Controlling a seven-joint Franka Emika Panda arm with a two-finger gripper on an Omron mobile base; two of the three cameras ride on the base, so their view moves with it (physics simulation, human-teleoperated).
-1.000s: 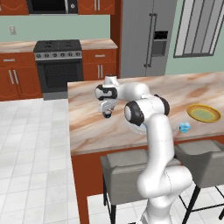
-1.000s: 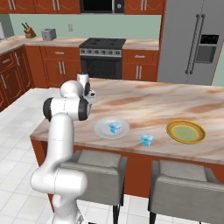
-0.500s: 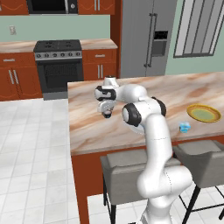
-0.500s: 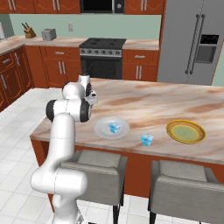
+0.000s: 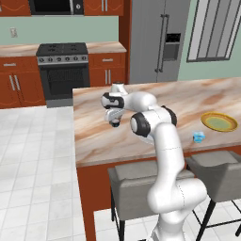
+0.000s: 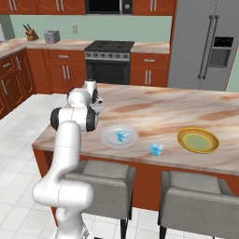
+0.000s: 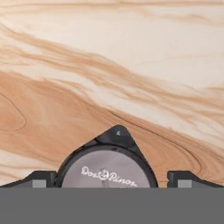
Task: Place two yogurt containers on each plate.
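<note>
The dark yogurt container (image 7: pixel 107 168), with a pale printed top, stands on the marble counter between my open gripper's (image 7: pixel 113 181) fingertips (image 7: pixel 39 180), which are apart from it on both sides. My gripper (image 5: pixel 114 123) hangs low over the island's left part (image 6: pixel 99 108). A light blue yogurt container (image 6: pixel 122 136) sits on the white-grey plate (image 6: pixel 106 137). Another light blue one (image 6: pixel 157 149) stands on the bare counter near the front edge (image 5: pixel 198 137). To the right lies the yellow-rimmed plate (image 6: pixel 182 138), with nothing on it (image 5: pixel 207 117).
Two grey stools (image 6: pixel 100 179) stand against the island's near side. Behind the island are a stove (image 5: pixel 63 70) and a steel fridge (image 5: pixel 160 42). Open marble stretches across the island's far half.
The hand has sunk slightly toward the counter over the dark container. The jaws stay wide apart and the cups and plates have not moved.
</note>
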